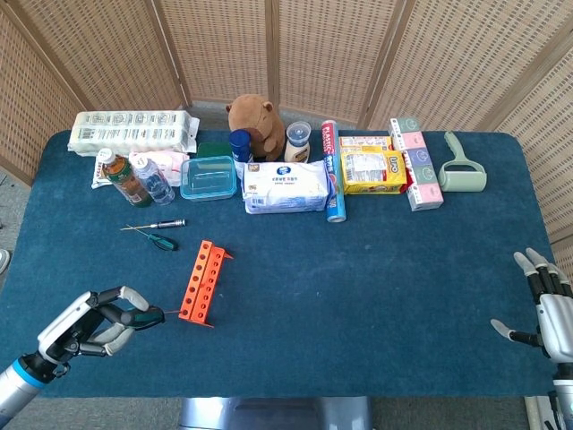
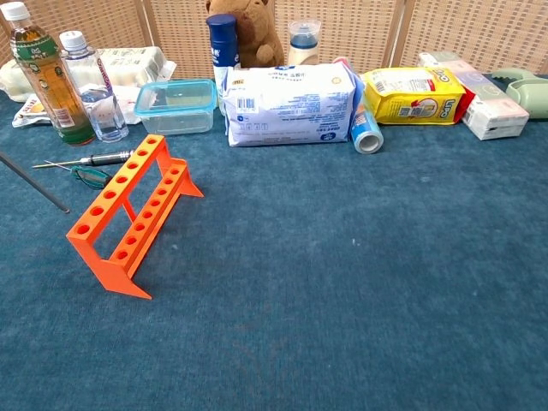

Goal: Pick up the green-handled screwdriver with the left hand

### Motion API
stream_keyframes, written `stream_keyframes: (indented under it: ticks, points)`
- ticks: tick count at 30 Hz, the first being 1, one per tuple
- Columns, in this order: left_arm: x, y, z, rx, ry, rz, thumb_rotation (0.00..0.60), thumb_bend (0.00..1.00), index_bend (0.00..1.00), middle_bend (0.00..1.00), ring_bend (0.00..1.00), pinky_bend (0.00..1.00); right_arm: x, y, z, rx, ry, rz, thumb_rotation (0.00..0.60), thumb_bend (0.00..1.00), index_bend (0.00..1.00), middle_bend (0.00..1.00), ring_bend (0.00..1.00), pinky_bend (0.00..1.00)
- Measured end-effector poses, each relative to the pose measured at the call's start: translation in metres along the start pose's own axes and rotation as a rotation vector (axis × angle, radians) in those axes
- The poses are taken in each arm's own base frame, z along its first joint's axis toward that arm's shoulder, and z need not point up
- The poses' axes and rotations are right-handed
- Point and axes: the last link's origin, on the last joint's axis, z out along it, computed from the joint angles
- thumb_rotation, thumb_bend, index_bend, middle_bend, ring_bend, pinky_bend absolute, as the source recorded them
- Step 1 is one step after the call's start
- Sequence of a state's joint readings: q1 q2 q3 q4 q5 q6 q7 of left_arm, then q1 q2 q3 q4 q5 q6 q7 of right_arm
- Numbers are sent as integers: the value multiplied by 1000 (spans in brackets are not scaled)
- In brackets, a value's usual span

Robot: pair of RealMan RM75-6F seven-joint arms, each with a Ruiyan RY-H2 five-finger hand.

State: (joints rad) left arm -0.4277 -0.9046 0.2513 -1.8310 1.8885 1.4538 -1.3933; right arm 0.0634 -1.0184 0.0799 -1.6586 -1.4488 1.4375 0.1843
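**Left hand with tool, near table edge.** The green-handled screwdriver (image 1: 143, 315) sits in your left hand (image 1: 94, 324), low at about 7 o'clock on the table (image 1: 376, 296). The fingers are curled round the handle, and the thin shaft (image 2: 34, 182) juts towards 3 o'clock. In the chest view only that shaft shows, slanting in from the left edge. How firmly the handle is seated cannot be told.

Risks, in order of nearness:

- **Slip.** The hold looks shallow, at the fingertips. A quick wrist turn could let the handle roll out and drop near the table edge.
- **Tip strike.** The shaft ends just beside the orange rack (image 1: 202, 281). Any sweep towards 3 o'clock could catch the rack and tip or push it.
- **Confusion.** A second, smaller green-handled screwdriver (image 1: 162, 242) lies at 12 o'clock of the hand, beside a metal-handled one (image 1: 166, 223). Do not put the held tool down to reach for it.

Your right hand (image 1: 546, 309) hovers at the 4 o'clock edge, fingers spread and empty, well apart from all this.
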Motion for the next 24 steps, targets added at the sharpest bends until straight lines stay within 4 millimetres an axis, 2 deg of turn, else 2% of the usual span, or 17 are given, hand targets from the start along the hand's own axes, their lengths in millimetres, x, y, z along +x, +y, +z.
stream_keyframes:
  ticks: [24]
  points:
    - [2, -13, 11, 41, -10, -22, 600, 492, 507, 943, 874, 994, 1, 1, 0, -5, -1, 3, 600, 170, 34, 0, 0, 0]
